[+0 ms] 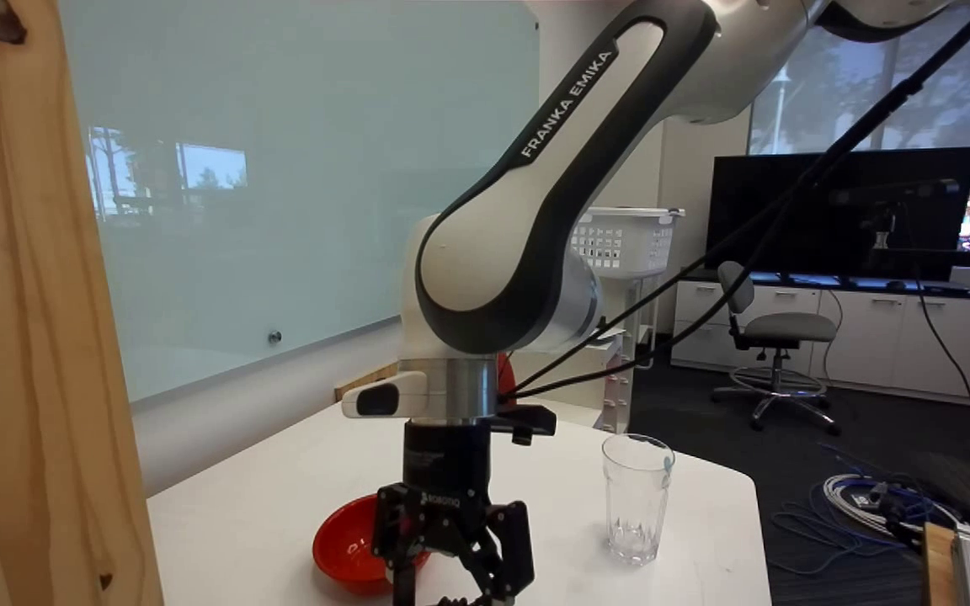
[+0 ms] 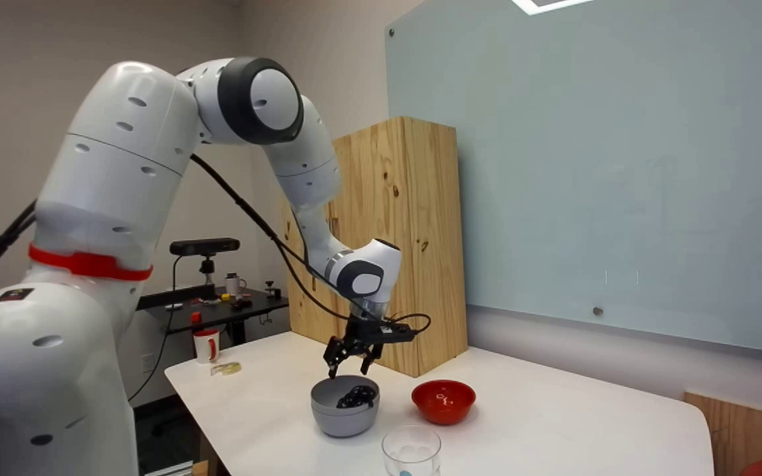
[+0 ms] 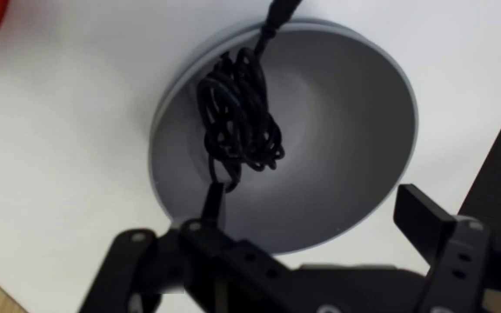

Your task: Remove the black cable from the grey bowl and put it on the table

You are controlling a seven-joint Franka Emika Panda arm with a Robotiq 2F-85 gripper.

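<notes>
Cable [image 3: 242,113] in grey bowl [image 3: 346,121], claw [image 2: 348,373] wide, above rim height

Grey bowl: upright on counter [image 2: 553,410].

Cable: loose wound bundle, sitting inside grey bowl against the wall facing red bowl [image 2: 444,404]. Thicker end crosses grey bowl's rim in the wrist view.

Claw: wide, fingers [image 3: 424,224] well apart, pointing down. In an exterior view the tips show just above grey bowl's far rim; can't tell exact clearance. Wrist view: one finger shows against grey bowl's inside, the other past its rim with counter behind. The first one overlaps the cable's lowest loop in that view; can't tell if touching.

Rest, relative to grey bowl, in an exterior view:
- red bowl: just to its right, apart, upright
- glass [image 2: 411,451]: near, toward the camera and slightly right, upright
- mug [image 2: 204,348]: white, red inside and handle, well apart, back left
- yellowish item [image 2: 227,368]: left, just beside mug; can't tell what
- box [image 2: 381,244]: tall, wood, behind it
- board [image 2: 606,178]: on the wall, behind and right
- desk [image 2: 268,306]: black, far back left, small items on top
- arm [image 2: 113,165]: bends over from the left, ends in claw
</notes>
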